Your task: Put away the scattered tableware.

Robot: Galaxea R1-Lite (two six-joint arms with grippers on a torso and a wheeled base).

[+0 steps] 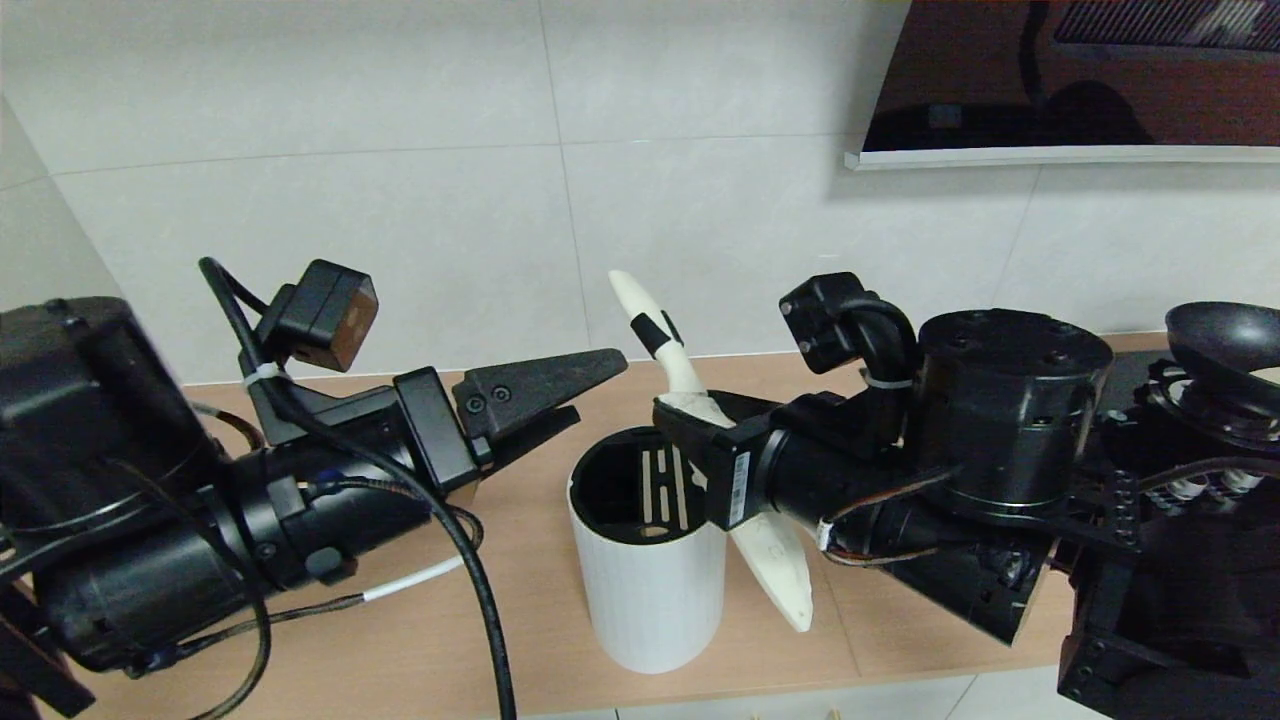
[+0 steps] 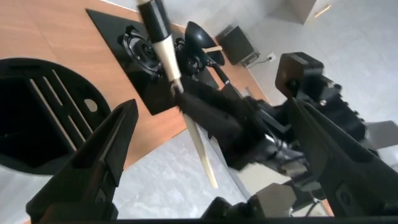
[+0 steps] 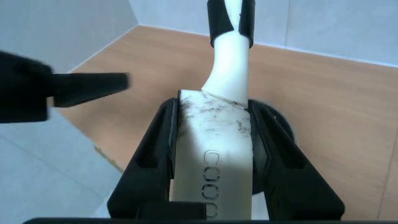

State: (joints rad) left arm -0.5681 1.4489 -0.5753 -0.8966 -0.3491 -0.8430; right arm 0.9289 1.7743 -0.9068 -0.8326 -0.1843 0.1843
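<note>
Right tool [image 1: 700,425] clenched on white spatula [image 1: 778,560] by the rim of the seemingly empty utensil holder [image 1: 650,590], not yet dropped in; left tool [image 1: 597,385] released, moving beside it.

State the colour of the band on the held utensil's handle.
Black band on cream plastic utensil; clearest in head view.

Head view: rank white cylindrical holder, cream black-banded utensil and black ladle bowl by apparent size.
1. White cylindrical holder: largest area.
2. Cream utensil with the black band: longer but thin, partly covered.
3. Black ladle bowl: smallest, though farther away and cut by the edge.
</note>
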